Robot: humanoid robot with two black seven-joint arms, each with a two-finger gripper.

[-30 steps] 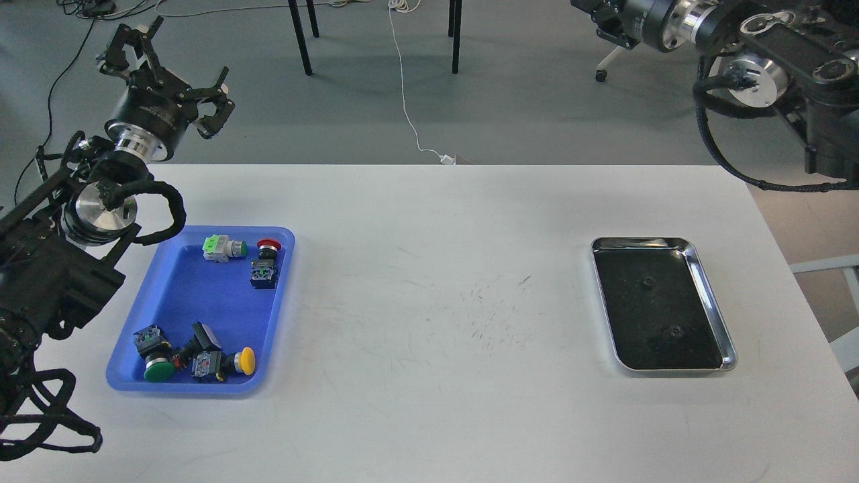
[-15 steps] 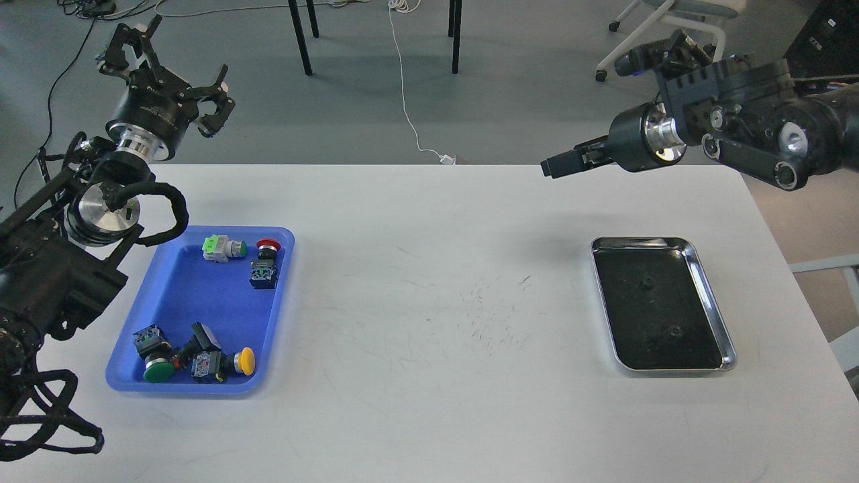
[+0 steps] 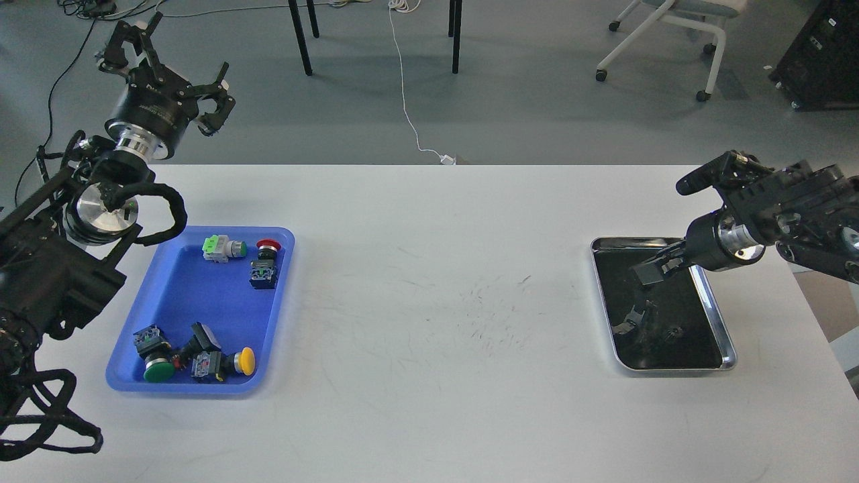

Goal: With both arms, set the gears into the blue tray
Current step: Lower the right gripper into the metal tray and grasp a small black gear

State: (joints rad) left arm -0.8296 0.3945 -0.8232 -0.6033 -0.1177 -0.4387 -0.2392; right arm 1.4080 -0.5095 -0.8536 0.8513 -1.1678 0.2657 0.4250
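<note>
The blue tray (image 3: 191,298) lies at the table's left and holds several coloured push-button switches and no gear that I can see. One small black gear (image 3: 673,330) lies in the near half of the shiny steel tray (image 3: 728,349) on the right. My right gripper (image 3: 647,272) hangs low over that tray's far half, its dark fingers pointing left, and its reflection shows on the tray floor. Whatever lies directly under its tip is hidden. My left gripper (image 3: 171,74) is raised beyond the table's far left corner with its fingers spread and empty.
Switches with green (image 3: 158,370), yellow (image 3: 247,361) and red (image 3: 268,245) caps crowd the blue tray's near and far ends. White tabletop lies between the two trays. Chair legs and a white cable are on the floor behind.
My right arm has swung down from high at the back right to low over the steel tray. The left arm and the switches have not moved.
</note>
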